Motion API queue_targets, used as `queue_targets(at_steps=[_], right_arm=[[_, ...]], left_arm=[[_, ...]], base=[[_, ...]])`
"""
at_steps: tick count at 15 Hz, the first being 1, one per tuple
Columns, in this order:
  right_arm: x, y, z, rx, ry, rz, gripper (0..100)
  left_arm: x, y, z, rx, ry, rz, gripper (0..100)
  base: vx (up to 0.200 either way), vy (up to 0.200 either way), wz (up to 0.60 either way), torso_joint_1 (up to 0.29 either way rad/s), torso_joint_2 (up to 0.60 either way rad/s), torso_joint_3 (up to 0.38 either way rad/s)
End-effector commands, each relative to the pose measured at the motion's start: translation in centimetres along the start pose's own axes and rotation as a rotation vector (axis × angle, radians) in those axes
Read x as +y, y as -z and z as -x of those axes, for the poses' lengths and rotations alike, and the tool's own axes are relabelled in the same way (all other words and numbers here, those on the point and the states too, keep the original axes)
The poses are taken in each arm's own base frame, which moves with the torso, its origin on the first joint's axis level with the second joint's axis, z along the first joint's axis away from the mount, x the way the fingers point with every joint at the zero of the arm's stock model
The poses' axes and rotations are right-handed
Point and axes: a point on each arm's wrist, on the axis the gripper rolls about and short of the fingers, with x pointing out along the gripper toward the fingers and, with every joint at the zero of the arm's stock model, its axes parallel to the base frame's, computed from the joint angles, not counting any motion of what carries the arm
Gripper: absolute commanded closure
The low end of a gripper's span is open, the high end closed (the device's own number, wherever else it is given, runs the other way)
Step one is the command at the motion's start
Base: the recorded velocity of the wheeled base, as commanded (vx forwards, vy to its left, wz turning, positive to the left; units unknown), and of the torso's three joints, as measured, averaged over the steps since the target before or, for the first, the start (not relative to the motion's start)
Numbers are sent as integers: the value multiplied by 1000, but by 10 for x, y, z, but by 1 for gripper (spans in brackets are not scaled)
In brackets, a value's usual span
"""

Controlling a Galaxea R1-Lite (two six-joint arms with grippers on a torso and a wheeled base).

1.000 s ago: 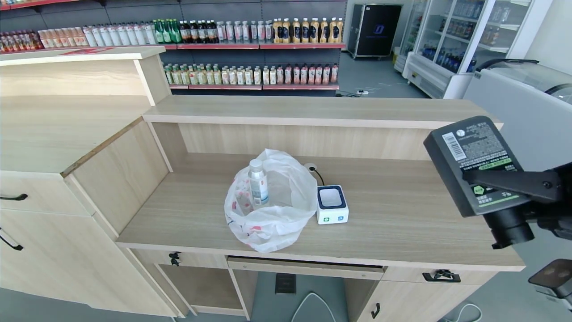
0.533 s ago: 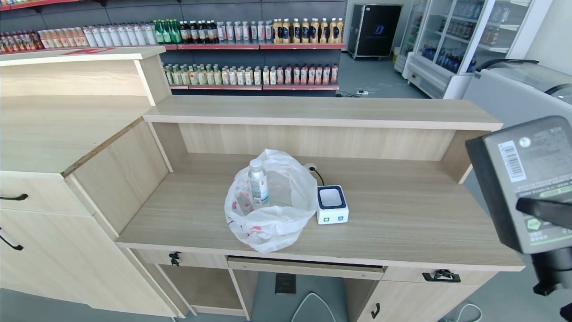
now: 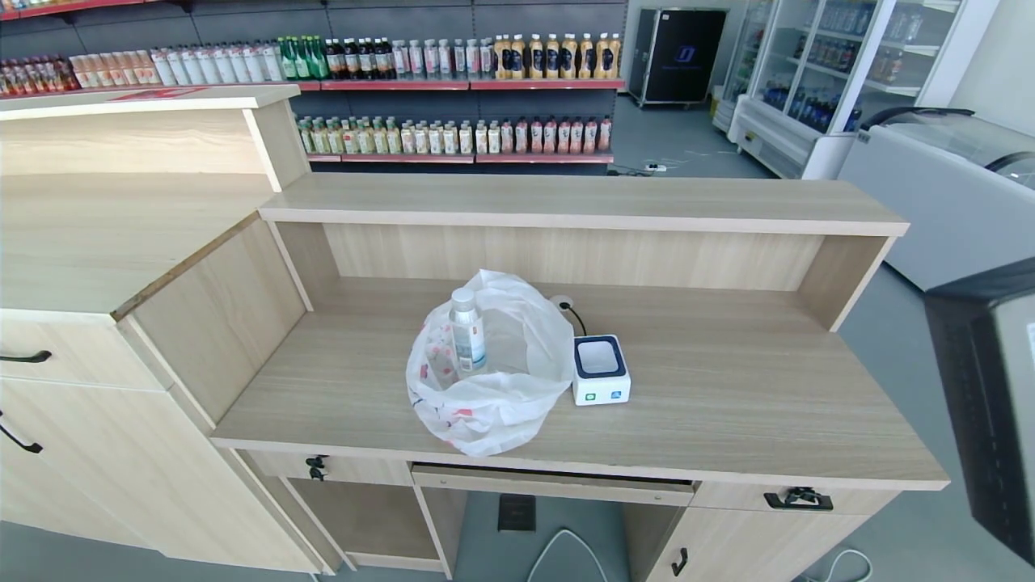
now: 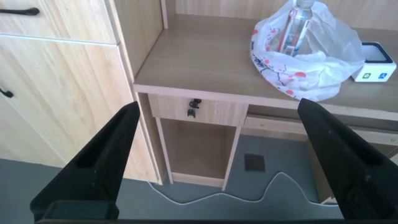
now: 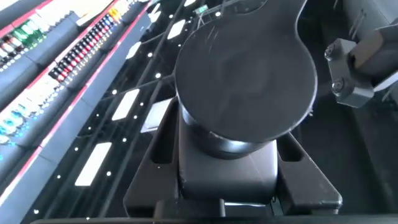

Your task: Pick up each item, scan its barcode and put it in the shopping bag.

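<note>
Though dark container [image 3: 985,404] cut off at edge, right gripper [image 5: 227,171] clamps it; left gripper [image 4: 217,112] spread, empty.

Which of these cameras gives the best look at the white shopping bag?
The head view: the shopping bag sits whole on the counter, mouth open, bottle upright inside. The left wrist view catches it from lower down, its top cropped.

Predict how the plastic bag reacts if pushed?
Probably floppy: the shopping bag is thin, crumpled film slumped on the counter. Likely light, apt to slide, though the upright bottle inside may anchor it; a shove could tip that bottle.
</note>
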Motion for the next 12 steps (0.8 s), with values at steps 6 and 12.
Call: queue_targets(at_steps=[6,12], right_arm=[[-12,3,3,20,27,36,100],[-22,0,2,8,99,19,100]], left_arm=[[0,0,0,0,0,0,0],[0,0,0,0,0,0,0]], base=[[0,0,0,0,0,0],[0,0,0,0,0,0]])
